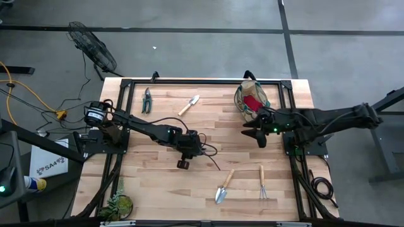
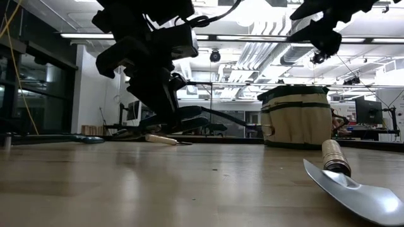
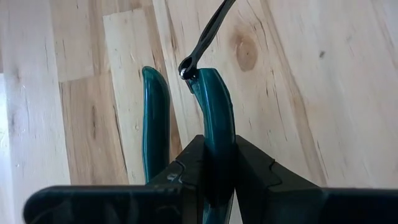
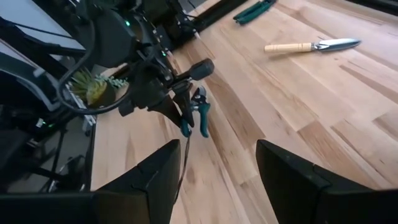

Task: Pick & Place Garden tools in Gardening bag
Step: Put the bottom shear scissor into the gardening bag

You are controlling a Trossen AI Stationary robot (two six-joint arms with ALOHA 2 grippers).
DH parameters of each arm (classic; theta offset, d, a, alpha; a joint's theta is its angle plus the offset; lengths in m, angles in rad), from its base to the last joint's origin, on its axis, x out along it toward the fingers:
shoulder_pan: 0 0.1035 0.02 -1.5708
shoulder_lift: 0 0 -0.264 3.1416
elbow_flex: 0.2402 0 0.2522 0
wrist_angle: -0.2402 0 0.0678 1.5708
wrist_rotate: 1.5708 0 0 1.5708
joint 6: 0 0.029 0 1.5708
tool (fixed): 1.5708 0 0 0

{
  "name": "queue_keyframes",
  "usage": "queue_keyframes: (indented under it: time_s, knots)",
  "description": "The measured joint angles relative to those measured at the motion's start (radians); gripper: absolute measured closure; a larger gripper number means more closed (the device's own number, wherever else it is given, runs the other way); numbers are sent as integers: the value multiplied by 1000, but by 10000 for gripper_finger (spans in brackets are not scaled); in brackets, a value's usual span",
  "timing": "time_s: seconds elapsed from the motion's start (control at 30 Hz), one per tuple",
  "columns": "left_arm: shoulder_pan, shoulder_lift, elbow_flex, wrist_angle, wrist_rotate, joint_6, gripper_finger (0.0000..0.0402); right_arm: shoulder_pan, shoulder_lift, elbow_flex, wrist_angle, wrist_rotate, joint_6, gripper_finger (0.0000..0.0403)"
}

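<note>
My left gripper (image 1: 184,157) is over the middle of the table, shut on a dark green-handled pruner (image 4: 196,119). My right gripper (image 4: 217,180) stands open and holds nothing, above the table beside the tan gardening bag (image 1: 252,101). The bag stands upright at the far right and has a red cloth (image 1: 254,103) inside it. A second pruner (image 1: 146,101) and a trowel (image 1: 189,104) lie flat at the far side. Another trowel (image 1: 224,186) and a hand rake (image 1: 263,184) lie flat near the front edge. My left gripper pinches one of the pruner's two handles (image 3: 214,134) between its two fingers. The other handle (image 3: 155,118) stays free beside them. The fingers slant down from the table's left, and the held handle runs along them and sticks out past their tips. The pruner hangs handles-down, clear of the table.
A thin black cord (image 3: 208,34) runs from the tip of the held handle. A small leafy plant (image 1: 117,205) sits at the front left corner. The black frame rails (image 1: 202,81) run around the tabletop. Bare wood lies between the pruner and the bag.
</note>
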Motion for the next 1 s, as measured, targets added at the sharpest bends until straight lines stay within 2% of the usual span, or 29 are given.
queue_keyframes:
  time_s: [0.47, 1.0]
  knots:
    - [0, 0, 0, 23, 5, -33, 353, 0, -103, -12, -15, 0, -2, 202]
    - [0, 0, 0, 94, 30, -92, 353, 0, -108, -12, -69, -2, -3, 202]
